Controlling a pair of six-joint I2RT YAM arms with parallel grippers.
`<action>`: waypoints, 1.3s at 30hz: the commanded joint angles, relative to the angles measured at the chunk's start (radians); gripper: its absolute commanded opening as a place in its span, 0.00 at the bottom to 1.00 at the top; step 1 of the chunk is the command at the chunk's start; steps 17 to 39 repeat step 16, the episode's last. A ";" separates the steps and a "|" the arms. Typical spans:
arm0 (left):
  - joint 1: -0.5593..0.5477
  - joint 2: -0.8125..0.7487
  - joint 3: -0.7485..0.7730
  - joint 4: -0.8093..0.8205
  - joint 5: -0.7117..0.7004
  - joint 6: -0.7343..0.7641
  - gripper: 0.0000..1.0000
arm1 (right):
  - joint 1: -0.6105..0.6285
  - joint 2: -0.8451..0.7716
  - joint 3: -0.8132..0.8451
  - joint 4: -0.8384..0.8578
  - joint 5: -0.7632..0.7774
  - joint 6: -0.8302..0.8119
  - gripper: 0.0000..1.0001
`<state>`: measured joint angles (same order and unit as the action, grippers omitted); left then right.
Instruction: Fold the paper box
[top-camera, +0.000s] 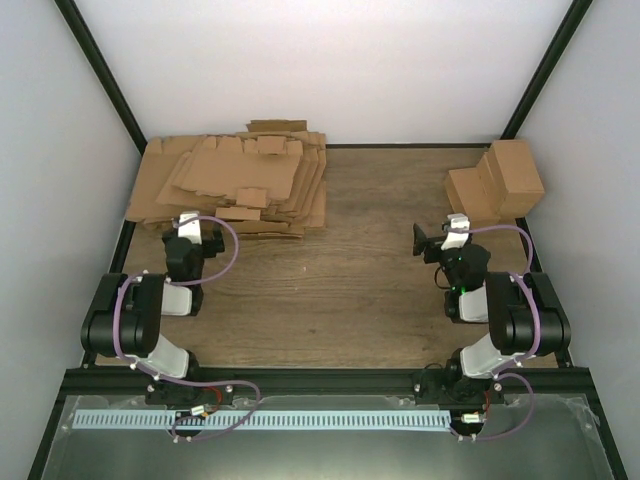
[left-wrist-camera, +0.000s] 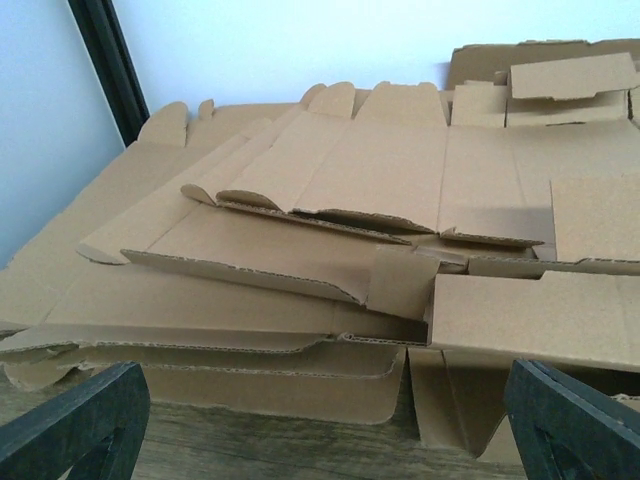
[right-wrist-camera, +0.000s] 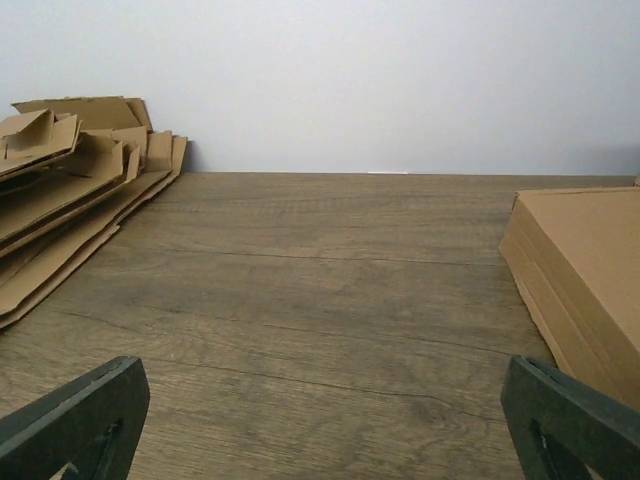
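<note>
A thick pile of flat brown die-cut cardboard sheets (top-camera: 235, 185) lies at the back left. It fills the left wrist view (left-wrist-camera: 340, 230) and shows at the left of the right wrist view (right-wrist-camera: 60, 190). No single paper box lies apart from the pile. My left gripper (top-camera: 190, 222) is open and empty, low over the table just in front of the pile's near edge, and the left wrist view (left-wrist-camera: 320, 425) shows its jaws spread wide. My right gripper (top-camera: 435, 238) is open and empty over bare wood (right-wrist-camera: 320, 425).
Blocky brown cartons (top-camera: 500, 180) stand at the back right, and their near edge shows in the right wrist view (right-wrist-camera: 585, 270). The wooden table (top-camera: 370, 270) is bounded by white walls and black frame posts. A metal rail runs along the front by the arm bases.
</note>
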<state>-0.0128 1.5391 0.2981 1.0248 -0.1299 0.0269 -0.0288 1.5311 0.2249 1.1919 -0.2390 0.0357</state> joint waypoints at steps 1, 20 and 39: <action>0.004 0.005 -0.003 0.085 0.028 -0.003 1.00 | 0.009 0.001 0.024 0.028 0.028 -0.024 1.00; 0.004 0.003 -0.005 0.091 0.028 -0.004 1.00 | 0.012 0.000 0.025 0.024 0.031 -0.026 1.00; 0.004 0.003 -0.005 0.091 0.028 -0.004 1.00 | 0.012 0.000 0.025 0.024 0.031 -0.026 1.00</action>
